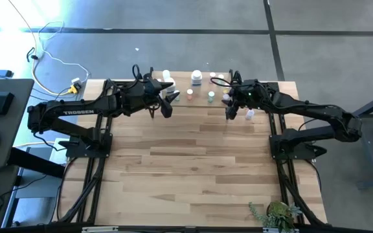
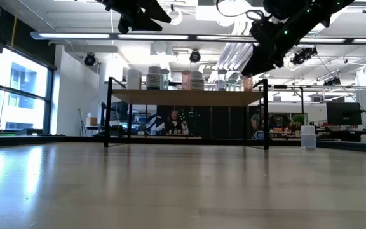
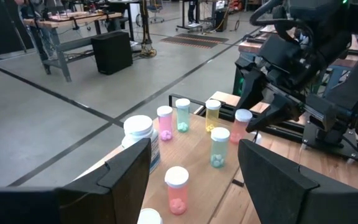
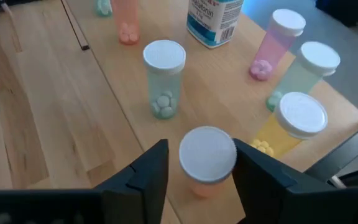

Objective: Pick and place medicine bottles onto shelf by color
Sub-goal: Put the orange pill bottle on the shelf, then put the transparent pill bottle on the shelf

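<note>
- Here, medicine bottles [image 4: 165, 78] upright in a cluster on the shelf [image 4: 123, 124], at the far edge of the worktop [image 1: 193, 162].
- Among them green, pink and yellowish vials with white caps, plus a larger white bottle [image 3: 140, 138].
- One more white bottle [image 2: 307, 137] down on the worktop, right of the shelf in the low view.
- Right gripper [image 4: 197, 165] low over the shelf, jaws parted either side of a pink white-capped vial [image 4: 207, 158], not clamped.
- Left gripper [image 3: 191, 168] open, empty, hanging above the shelf's other end.
</note>
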`<state>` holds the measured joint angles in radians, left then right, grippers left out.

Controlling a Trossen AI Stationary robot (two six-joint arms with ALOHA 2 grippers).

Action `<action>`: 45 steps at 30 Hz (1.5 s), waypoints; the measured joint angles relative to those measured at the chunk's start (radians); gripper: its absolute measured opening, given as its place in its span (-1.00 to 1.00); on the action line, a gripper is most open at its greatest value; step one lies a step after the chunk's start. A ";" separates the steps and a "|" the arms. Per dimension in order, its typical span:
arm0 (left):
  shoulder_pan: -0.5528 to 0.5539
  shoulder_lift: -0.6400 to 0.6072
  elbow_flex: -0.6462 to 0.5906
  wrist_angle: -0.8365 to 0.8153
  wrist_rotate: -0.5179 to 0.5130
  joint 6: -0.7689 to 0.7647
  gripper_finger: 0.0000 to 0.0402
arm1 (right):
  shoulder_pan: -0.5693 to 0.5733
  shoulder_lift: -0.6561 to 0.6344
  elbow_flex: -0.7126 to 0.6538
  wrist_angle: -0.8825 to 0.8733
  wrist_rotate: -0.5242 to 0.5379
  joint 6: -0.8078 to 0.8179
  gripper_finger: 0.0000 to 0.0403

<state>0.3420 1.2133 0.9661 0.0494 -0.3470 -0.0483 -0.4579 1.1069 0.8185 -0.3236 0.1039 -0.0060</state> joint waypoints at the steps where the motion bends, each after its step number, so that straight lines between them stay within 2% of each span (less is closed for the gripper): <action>1: 0.000 0.000 0.000 0.000 0.000 0.000 0.14 | 0.000 0.000 0.000 -0.001 0.000 0.006 -0.16; 10: 0.000 0.000 0.000 0.000 0.000 0.000 0.14 | 0.000 -0.013 0.036 -0.039 -0.003 0.052 0.08; 21: 0.000 0.000 0.000 0.000 0.000 0.072 0.14 | 0.000 -0.030 0.136 -0.137 0.001 0.136 0.11; 27: 0.000 0.000 0.000 -0.016 0.011 0.139 0.14 | 0.000 -0.035 0.203 -0.203 0.089 0.199 0.11; 39: 0.000 0.000 0.000 -0.099 0.061 0.217 0.14 | -0.006 -0.035 0.349 -0.404 0.356 0.304 0.11; 45: 0.000 0.000 0.000 -0.113 0.061 0.268 0.14 | -0.064 -0.035 0.396 -0.512 0.374 0.370 0.11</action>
<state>0.3420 1.2137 0.9665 -0.0639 -0.2859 0.2201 -0.5214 1.0714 1.2141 -0.8356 0.4780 0.3638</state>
